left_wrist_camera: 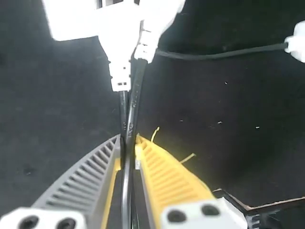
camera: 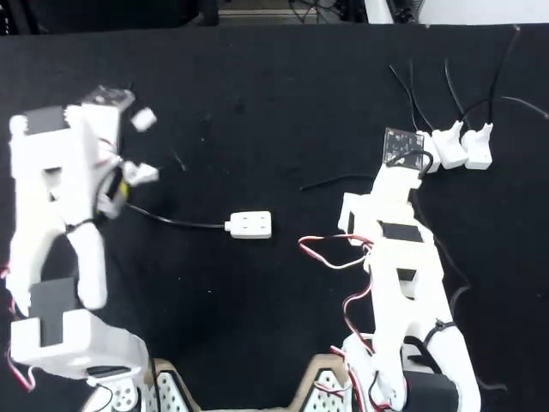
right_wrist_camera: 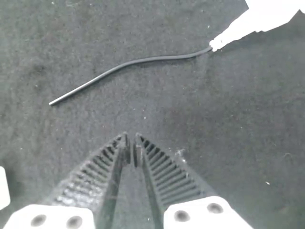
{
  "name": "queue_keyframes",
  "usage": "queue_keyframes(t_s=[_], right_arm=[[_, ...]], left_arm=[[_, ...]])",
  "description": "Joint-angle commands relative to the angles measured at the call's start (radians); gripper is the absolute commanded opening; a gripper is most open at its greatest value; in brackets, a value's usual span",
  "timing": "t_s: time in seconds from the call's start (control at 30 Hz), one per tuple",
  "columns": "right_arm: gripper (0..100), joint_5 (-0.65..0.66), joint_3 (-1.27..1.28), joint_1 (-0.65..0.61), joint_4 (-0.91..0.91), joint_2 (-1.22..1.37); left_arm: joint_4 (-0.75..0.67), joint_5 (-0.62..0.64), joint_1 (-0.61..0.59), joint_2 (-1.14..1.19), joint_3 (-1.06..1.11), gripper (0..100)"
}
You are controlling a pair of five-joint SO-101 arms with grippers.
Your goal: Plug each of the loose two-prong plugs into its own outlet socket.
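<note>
Task progress, by judgement: early. The outlet (camera: pixel 249 225) lay mid-table (camera: pixel 274 94), its slots apparently vacant and its lead trailing toward the left arm. Two plugs (left_wrist_camera: pixel 119 62) lay just beyond the left gripper (left_wrist_camera: pixel 127 140), not seated in the outlet. Two white pieces (camera: pixel 448 148) sat side by side at the far right; whether they were mated could not be told. The left gripper was low at the table's left side, its fingers pinched tight on black cords (left_wrist_camera: pixel 127 119). The right gripper (right_wrist_camera: pixel 131 143) pointed down at bare table near a loose plug (right_wrist_camera: pixel 257 19), its fingers all but closed and holding nothing.
</note>
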Motion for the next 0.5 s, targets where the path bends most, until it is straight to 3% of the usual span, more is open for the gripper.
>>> queue_keyframes(t_s=[0.0, 0.2, 0.3, 0.47], right_arm=[[1.5, -0.003, -0.073, -0.017, -0.023, -0.033], [1.5, -0.003, -0.073, -0.017, -0.023, -0.033], [1.5, -0.003, -0.073, -0.017, -0.023, -0.033], [1.5, -0.003, -0.073, -0.017, -0.023, -0.033]], left_arm=[[-0.146, -0.006, 0.051, -0.094, 0.193, 3], [-0.384, -0.012, 0.082, -0.172, 0.464, 3], [-0.404, -0.017, 0.081, -0.173, 0.479, 4], [-0.354, -0.049, 0.082, -0.149, 0.453, 23]])
